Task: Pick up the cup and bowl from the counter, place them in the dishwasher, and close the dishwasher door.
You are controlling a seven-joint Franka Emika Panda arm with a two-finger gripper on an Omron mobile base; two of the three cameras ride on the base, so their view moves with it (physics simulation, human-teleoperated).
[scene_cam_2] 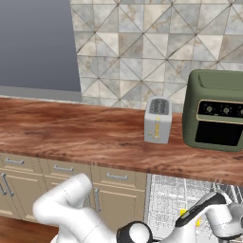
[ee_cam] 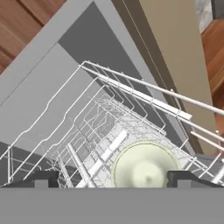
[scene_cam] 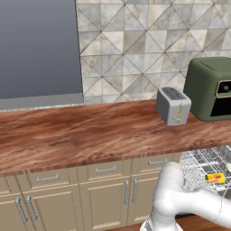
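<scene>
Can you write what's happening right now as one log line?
end effector: open | bowl: in dishwasher rack | cup: in rack | door: open

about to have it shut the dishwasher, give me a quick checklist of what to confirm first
1. Bowl in the rack: ok, it sits among the wires.
2. Tool let go of the bowl: ok, fingertips spread either side of it.
3. Cup in the dishwasher: ok, it lies on the rack.
4. Counter cleared of dishes: ok, toaster and oven remain.
5. Tool clear of the rack: ok, it is raised well above the bowl.
6. Door free to swing: not ok, the rack is pulled out over it.
</scene>
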